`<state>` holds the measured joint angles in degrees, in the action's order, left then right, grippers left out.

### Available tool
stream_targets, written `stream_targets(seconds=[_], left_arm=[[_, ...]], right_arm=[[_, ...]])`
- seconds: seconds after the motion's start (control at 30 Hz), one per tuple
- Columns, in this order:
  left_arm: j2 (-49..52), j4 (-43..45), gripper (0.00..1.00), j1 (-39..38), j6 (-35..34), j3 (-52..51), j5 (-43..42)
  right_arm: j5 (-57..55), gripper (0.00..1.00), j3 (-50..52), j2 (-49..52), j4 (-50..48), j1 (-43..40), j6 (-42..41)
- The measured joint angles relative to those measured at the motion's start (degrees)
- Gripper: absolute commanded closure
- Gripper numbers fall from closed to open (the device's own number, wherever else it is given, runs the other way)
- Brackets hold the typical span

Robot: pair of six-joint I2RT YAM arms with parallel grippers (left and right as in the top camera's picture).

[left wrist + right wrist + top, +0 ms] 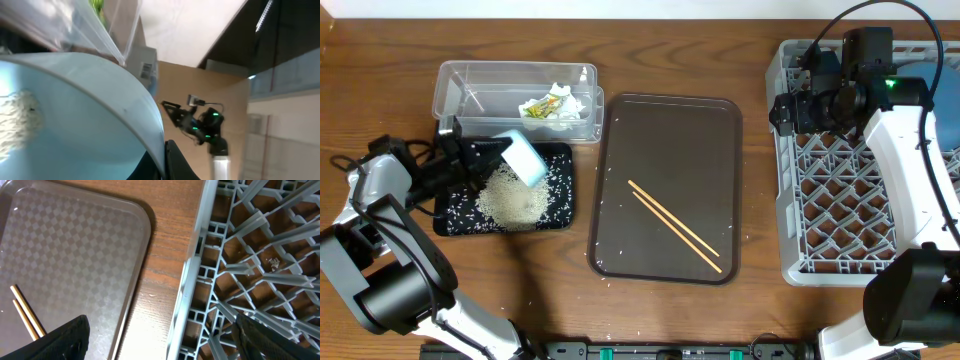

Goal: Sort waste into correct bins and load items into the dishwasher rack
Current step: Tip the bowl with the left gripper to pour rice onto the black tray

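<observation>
My left gripper [485,152] is shut on the rim of the white bowl [525,157] and holds it tipped over the black tray [450,222]. A pile of rice [510,197] lies in that tray. In the left wrist view the bowl [85,115] fills the lower left of the frame, some rice [17,122] clings inside it, and my fingers [165,160] pinch its rim. The clear tub [460,85] holds tissue [570,105] and the wrapper [542,104]. Two chopsticks [675,225] lie on the brown tray [620,130]. My right gripper [790,110] is open and empty over the rack's [840,200] left edge. A dark-blue plate [923,72] shows in the rack.
In the right wrist view my open fingers [165,340] span the rack's rim [192,280] and the wood strip beside the brown tray [75,240]; the chopstick ends [25,312] show at lower left. Loose grains dot the table near the black tray. The cups are not in view.
</observation>
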<state>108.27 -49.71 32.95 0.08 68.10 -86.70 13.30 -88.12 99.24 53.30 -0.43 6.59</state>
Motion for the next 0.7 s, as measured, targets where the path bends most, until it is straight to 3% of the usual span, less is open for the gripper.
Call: stream_targets(seconds=[0.1, 0.23, 0.53, 0.7], left_arm=[[0.0, -0.1, 0.94, 0.0, -0.3, 0.0, 2.8], [0.0, -2.5, 0.94, -0.2, 5.1, 0.0, 0.9], [-0.2, -3.7, 0.94, -0.2, 9.2, 0.0, 1.1], [-1.5, -9.2, 0.94, -1.5, 12.7, 0.0, 1.2]], right_arm=[[0.0, 0.10, 0.0, 0.0, 0.0, 0.0, 0.0], [0.0, 0.10, 0.0, 0.0, 0.1, 0.0, 0.0], [0.0, 0.10, 0.0, 0.0, 0.2, 0.0, -0.1], [0.0, 0.10, 0.0, 0.0, 0.3, 0.0, -0.1]])
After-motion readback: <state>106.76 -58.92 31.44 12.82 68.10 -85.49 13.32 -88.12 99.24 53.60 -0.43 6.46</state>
